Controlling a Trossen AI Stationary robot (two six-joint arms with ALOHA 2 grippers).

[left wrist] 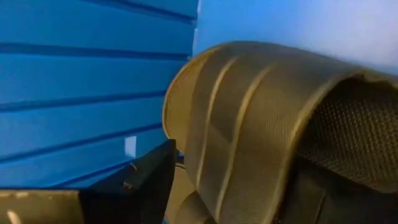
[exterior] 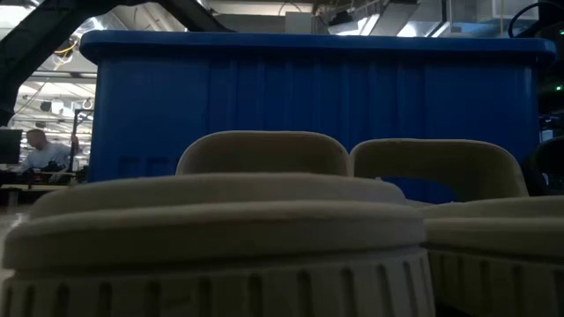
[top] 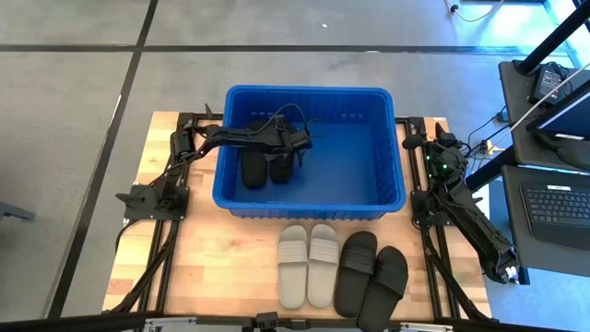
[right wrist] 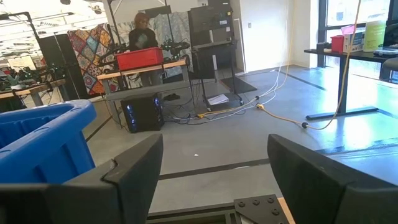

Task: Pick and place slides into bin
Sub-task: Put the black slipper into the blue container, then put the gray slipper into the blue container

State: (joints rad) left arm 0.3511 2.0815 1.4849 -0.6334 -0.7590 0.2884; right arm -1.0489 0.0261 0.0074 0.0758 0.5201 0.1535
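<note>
A large rectangular blue plastic bin (top: 369,189) with ribbed walls and a rolled rim stands on the wooden tabletop (top: 212,258), against its far edge and roughly centred. Two matte black slide sandals (top: 255,167) already lie side by side on the bin's floor, close to its left wall. The left gripper (top: 300,140) reaches over the left rim and hangs just above their far ends. In the left wrist view a black sandal's wide textured strap (left wrist: 261,124) fills the picture right beside one dark finger (left wrist: 146,180). The jaws look parted, and I judge the sandal to be let go rather than held, though the pictures do not show the gap plainly.

Four slides are left on the tabletop, in a row along its near edge just in front of the bin: a light grey pair (top: 308,263) on the left and a black pair (top: 371,274) on the right, all lying flat with straps up. The low view looks across the grey pair (exterior: 264,229) to the bin's front wall.

The right gripper (right wrist: 214,171) waits at the tabletop's right edge, its jaws wide apart and empty, pointing out into the room.

By my count, a third of the job is done: two slides are in and four remain.
</note>
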